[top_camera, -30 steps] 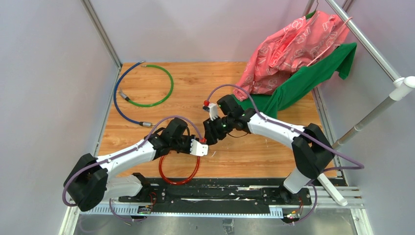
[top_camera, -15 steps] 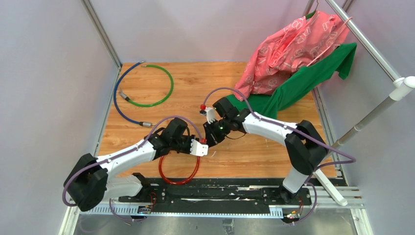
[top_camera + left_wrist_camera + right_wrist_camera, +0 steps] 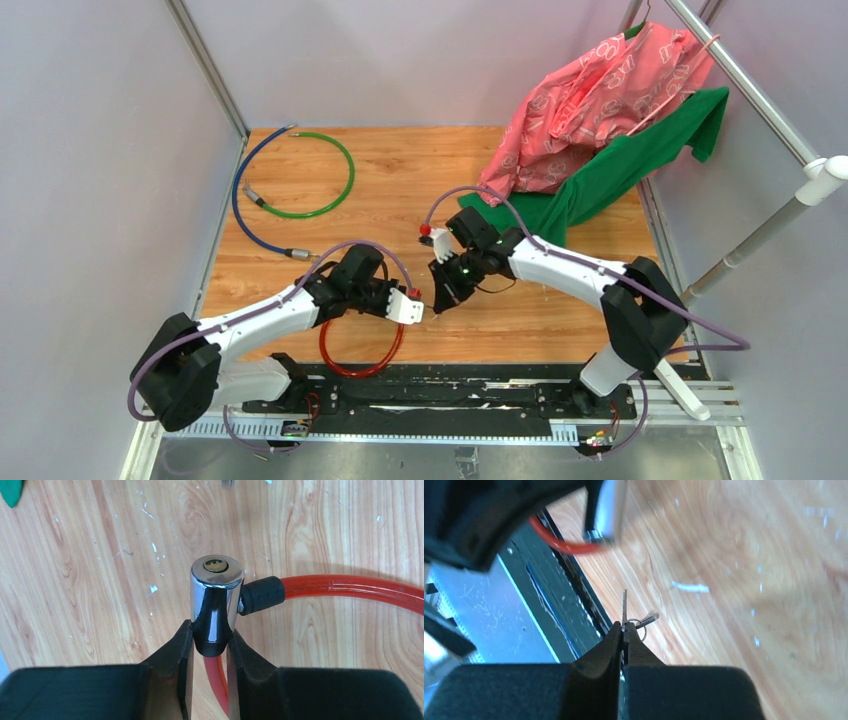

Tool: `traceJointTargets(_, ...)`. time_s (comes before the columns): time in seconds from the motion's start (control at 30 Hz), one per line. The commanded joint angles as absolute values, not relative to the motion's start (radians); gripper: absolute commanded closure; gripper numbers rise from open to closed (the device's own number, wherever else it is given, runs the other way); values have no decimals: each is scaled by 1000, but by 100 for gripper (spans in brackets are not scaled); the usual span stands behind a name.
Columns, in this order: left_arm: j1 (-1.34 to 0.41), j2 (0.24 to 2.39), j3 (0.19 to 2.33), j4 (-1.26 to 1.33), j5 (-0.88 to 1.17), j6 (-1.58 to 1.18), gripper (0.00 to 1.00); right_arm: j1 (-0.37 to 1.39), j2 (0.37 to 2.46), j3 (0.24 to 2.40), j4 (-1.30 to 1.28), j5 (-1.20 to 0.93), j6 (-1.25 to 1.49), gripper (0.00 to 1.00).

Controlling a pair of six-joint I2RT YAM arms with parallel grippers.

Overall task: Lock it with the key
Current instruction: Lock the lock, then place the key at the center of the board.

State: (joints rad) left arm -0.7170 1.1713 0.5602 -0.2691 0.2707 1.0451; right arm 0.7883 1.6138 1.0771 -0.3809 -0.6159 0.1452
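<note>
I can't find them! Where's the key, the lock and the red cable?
key [image 3: 624, 607]: right wrist view, on its thin blade.
lock [image 3: 216, 600]: left wrist view, on its chrome side.
red cable [image 3: 350, 586]: left wrist view, on its curved tube.

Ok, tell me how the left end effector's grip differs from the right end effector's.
The left end effector clamps the fat chrome lock cylinder of the red cable, jaws parted around it; the right end effector pinches a thin key, jaws nearly touching. The lock cylinder's keyhole faces outward; the key's blade pokes past the tips, its ring hanging beside. Both are shut on silver metal over the wooden table.
</note>
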Motion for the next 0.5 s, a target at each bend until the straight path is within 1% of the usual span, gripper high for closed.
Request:
traceJointTargets(0.0, -714, 1182, 535, -314, 227, 1124, 100, 734, 1527, 997, -521, -571, 98, 100)
traceJointTargets(0.1, -712, 1180, 528, -295, 226, 1119, 100, 693, 1483, 973, -530, -575, 92, 100)
traceJointTargets(0.27, -712, 1184, 547, -288, 238, 1102, 100, 683, 1451, 1024, -548, -505, 75, 100)
traceJointTargets(0.37, -712, 1188, 551, -266, 245, 1078, 100, 677, 1461, 1077, -490, -340, 82, 100)
traceJointTargets(0.4, -712, 1188, 553, -258, 251, 1066, 100, 672, 1479, 1103, -442, -249, 91, 100)
traceJointTargets(0.47, -712, 1190, 559, -257, 255, 1061, 100, 655, 1539, 1150, -382, -131, 84, 100)
